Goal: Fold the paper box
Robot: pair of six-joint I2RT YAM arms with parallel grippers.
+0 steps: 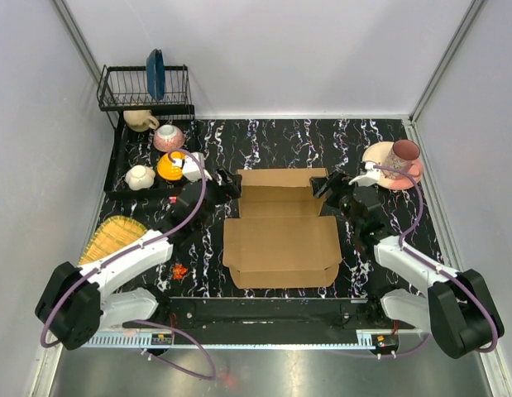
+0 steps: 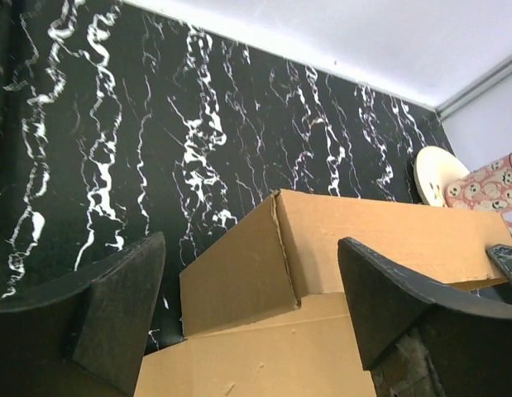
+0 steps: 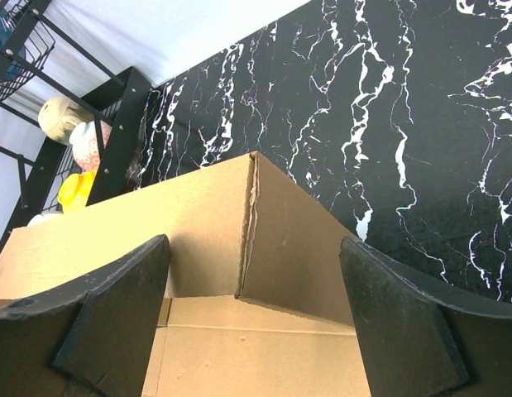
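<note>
The paper box [image 1: 280,244] is a brown cardboard sheet lying flat mid-table, with its far panel [image 1: 282,180] folded upright. My left gripper [image 1: 226,188] hovers at the far-left corner. In the left wrist view its fingers [image 2: 115,318] stand wide apart around the corner side flap [image 2: 235,277], touching nothing. My right gripper [image 1: 330,188] is at the far-right corner. In the right wrist view the box's corner crease [image 3: 251,219] sits between the spread fingers [image 3: 404,318], also untouched. Both grippers are open and empty.
A black dish rack [image 1: 115,91] with a blue plate [image 1: 155,74] stands back left, with a beige mug [image 1: 141,120], a pink bowl [image 1: 169,136], an orange cup [image 1: 170,165] and a white cup [image 1: 140,176] below it. A woven yellow tray [image 1: 111,236] lies left. A pink mug [image 1: 402,155] sits on a plate [image 1: 376,154] back right.
</note>
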